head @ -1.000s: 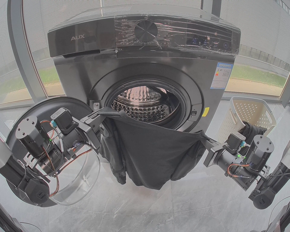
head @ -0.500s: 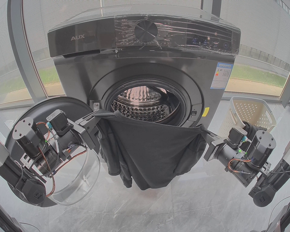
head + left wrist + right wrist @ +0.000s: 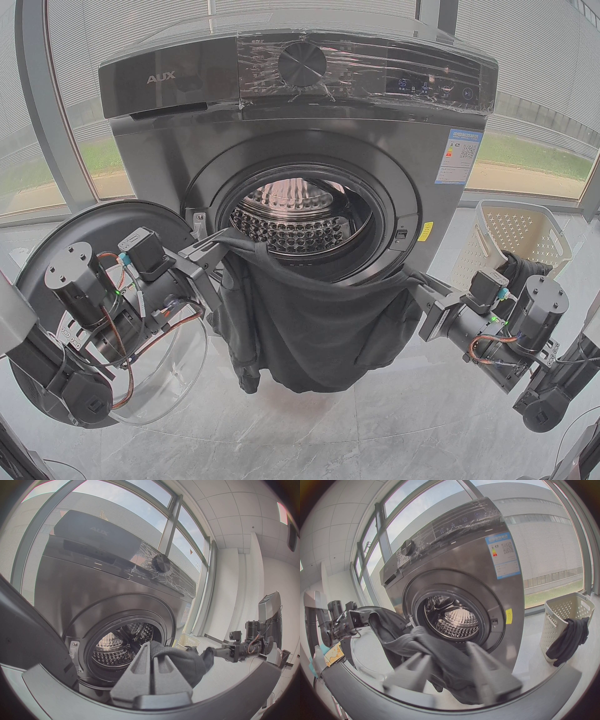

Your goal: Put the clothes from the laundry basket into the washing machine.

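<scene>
A dark garment (image 3: 312,312) hangs stretched between my two grippers in front of the washing machine (image 3: 300,137), its top edge sagging at the lower rim of the open drum (image 3: 294,212). My left gripper (image 3: 215,240) is shut on the garment's left corner, and the cloth bunches at its fingertips in the left wrist view (image 3: 150,645). My right gripper (image 3: 415,278) is opening at the right corner, with thick cloth (image 3: 447,664) loose between its fingers. The white laundry basket (image 3: 528,228) stands at the right with another dark garment (image 3: 519,269) draped over its rim.
The round washer door (image 3: 94,225) stands swung open at the left, just behind my left arm. Grey tiled floor (image 3: 312,431) lies below the hanging cloth. Tall windows are behind the machine.
Both grippers have stayed nearly in place. The garment's top edge has slackened and now sags against the drum's lower rim.
</scene>
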